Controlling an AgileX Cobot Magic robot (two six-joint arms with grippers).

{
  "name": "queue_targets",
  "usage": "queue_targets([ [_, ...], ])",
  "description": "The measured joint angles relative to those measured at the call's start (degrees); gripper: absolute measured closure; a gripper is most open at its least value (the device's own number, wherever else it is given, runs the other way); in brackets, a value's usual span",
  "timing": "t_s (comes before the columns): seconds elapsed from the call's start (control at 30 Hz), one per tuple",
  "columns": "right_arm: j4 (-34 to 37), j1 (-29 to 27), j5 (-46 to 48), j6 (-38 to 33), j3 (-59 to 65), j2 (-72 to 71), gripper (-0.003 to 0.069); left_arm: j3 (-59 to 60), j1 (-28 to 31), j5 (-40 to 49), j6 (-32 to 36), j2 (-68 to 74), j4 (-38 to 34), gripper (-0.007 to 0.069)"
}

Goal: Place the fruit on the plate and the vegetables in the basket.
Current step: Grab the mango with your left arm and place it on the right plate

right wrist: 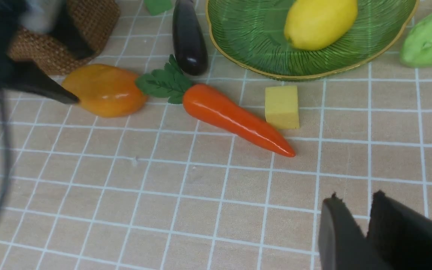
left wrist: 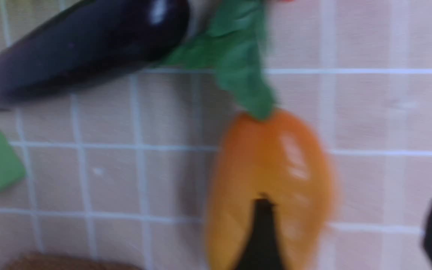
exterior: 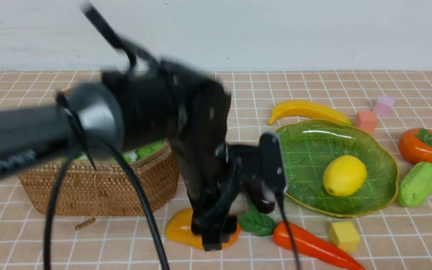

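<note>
Orange-yellow, the mango [exterior: 178, 229] lies on the bench [exterior: 88, 243], left of the plate [exterior: 306, 150]. The left jaws hang wide open right over it. The right jaws sit nearly closed, empty. The lemon [exterior: 344, 175] rests on the plate.

The mango [right wrist: 103, 90], carrot [right wrist: 234, 116] and eggplant [right wrist: 189, 37] look like glossy, smooth plastic. The plate [right wrist: 246, 41] is ribbed and glossy. The basket [exterior: 99, 187] is rough woven wicker. The yellow cube [right wrist: 282, 107] is matt.
</note>
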Motion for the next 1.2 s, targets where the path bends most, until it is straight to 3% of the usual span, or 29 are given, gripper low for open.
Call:
queue_targets([
  [0.1, 0.03, 0.0, 0.07, -0.18, 0.0, 0.0, 0.0505, 1.63, 0.0, -7.06, -2.3, 2.98, 3.81, -0.0035],
  [0.2, 0.03, 0.0, 0.07, -0.18, 0.0, 0.0, 0.0503, 1.63, 0.0, -9.37, -4.64, 5.42, 5.97, -0.0042],
  [0.33, 0.03, 0.0, 0.07, -0.18, 0.0, 0.0, 0.0501, 1.63, 0.0, -7.18, -8.55, 9.94, 9.18, -0.0008],
  [0.43, 0.07, 0.0, 0.07, -0.18, 0.0, 0.0, 0.0497, 1.24, -0.14, -6.4, -10.33, 10.54, 10.54, 0.0082],
  [0.67, -0.65, 0.0, -0.16, -0.18, 0.0, 0.0, 0.0497, -1.22, -0.14, -3.51, -14.39, 9.49, 11.86, 0.0087],
  [0.77, -2.92, 0.05, -0.3, 0.58, 0.0, 0.0, 0.0497, -6.36, -0.09, -3.52, -16.43, 7.22, 8.38, 0.0087],
  [0.93, -8.44, 0.05, -1.78, 5.98, 0.0, 0.0, 0.0497, -20.87, -0.01, -10.98, -18.6, 8.39, -6.15, 0.0087],
  [1.03, -7.62, 0.05, -2.08, 6.51, 0.0, 0.0, 0.0497, -27.94, -0.01, -16.86, -17.86, 13.89, -12.3, 0.0087],
  [1.2, -3.24, 0.05, -0.38, 5.22, 0.0, 0.0, 0.0494, -37.58, -0.01, -20.91, -16.92, 27.28, -14.58, 0.0087],
])
